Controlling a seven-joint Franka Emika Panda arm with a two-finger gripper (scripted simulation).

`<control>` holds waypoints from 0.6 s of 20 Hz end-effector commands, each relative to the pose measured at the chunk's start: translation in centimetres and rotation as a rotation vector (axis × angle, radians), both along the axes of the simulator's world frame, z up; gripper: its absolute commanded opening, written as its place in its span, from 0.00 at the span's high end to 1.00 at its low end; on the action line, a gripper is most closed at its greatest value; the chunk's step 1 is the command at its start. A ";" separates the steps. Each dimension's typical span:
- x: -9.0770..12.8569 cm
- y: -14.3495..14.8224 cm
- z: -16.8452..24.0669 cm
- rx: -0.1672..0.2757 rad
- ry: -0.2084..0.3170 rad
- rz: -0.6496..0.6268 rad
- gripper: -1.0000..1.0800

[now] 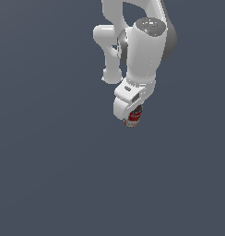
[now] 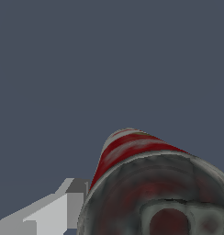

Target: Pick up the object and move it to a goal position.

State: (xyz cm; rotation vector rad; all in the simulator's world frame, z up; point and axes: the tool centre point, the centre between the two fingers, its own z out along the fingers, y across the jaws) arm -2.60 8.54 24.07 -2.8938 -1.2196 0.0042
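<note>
- One pale grey finger (image 2: 63, 209) shows in the wrist view, pressed flat against the side of the small cylindrical tin can with the red-and-white label and metal rims (image 2: 150, 183); the opposite finger is hidden behind the can's body.
- The fingers (image 1: 133, 115) look clenched on the can — in the exterior view the can (image 1: 133, 117) sits tucked right under the white hand, with only its lower part poking out.
- The can fills much of the wrist view: its grey metal end faces the camera, with a dull red patch in the middle, and the red band with a white streak runs away behind it.
- In the exterior view, the can's label reads red above and whitish at the bottom rim; the lettering is too small to make out.
- The white robot arm (image 1: 142, 55) reaches down from the top of the exterior view, its wrist and hand angled slightly toward the exterior view's left.
- The flat dark blue-grey desk (image 1: 50, 175) fills the rest of both views — none of its edges or corners are visible, and whether the can touches it cannot be told.
</note>
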 end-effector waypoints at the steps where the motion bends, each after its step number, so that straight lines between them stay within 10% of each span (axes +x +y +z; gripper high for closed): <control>1: 0.2 0.7 2.9 0.000 -0.003 0.000 1.00; 12: 1.3 3.6 13.9 0.001 -0.003 0.000 1.00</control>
